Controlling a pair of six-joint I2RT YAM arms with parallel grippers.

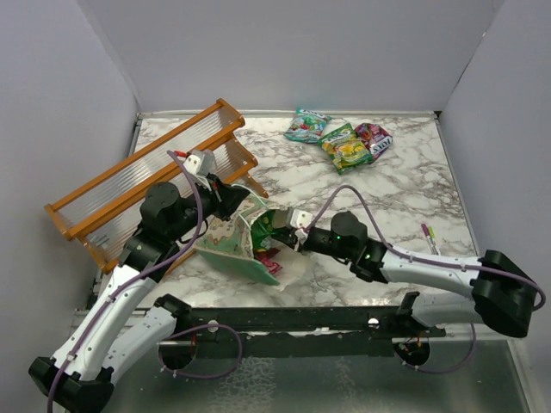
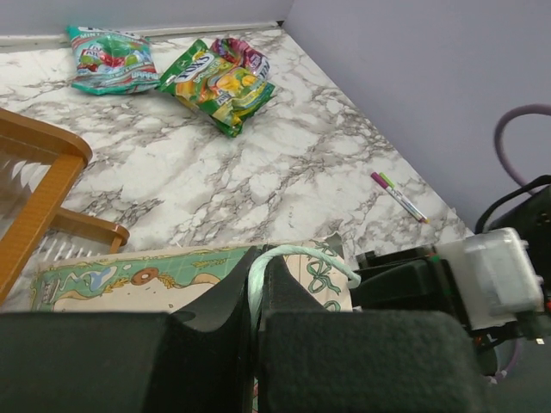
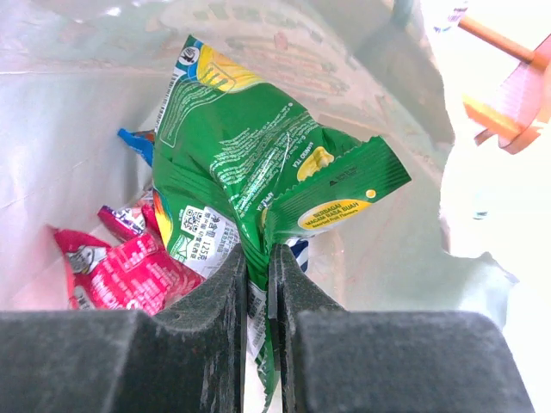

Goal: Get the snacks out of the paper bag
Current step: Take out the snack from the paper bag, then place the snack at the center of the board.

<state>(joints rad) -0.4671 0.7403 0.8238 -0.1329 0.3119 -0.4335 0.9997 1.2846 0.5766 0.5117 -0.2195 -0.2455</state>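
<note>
Just left of the mint-green paper bag [image 1: 225,249]: orange wooden rack [image 1: 142,185], slanted across the marble bench [image 1: 405,185]. At the bag's upper rim: left pincer [image 1: 227,194], clamped shut on the string handle, with a loop of it emerging between its fingers. Bag itself lying on its side on the bench, mouth turned rightward, pale interior exposed. Inside the bag's mouth: right pincer [image 3: 256,258], closed on the lower edge of a green snack packet [image 3: 250,155], the packet standing above the fingertips and enclosed by the bag walls. Deeper in the bag, left of the held packet in the right wrist view: red packets [image 3: 120,275] and a blue-edged packet [image 3: 136,142], resting against the bag's inner wall. Behind and right of the bag, well apart from it, on bare bench: teal packet [image 1: 306,126], then green-yellow packet [image 1: 346,147] and purple packet [image 1: 374,136], the last two overlapping. Farther right of the bag, near the bench's right edge: pen [image 1: 428,237], lying flat.
</note>
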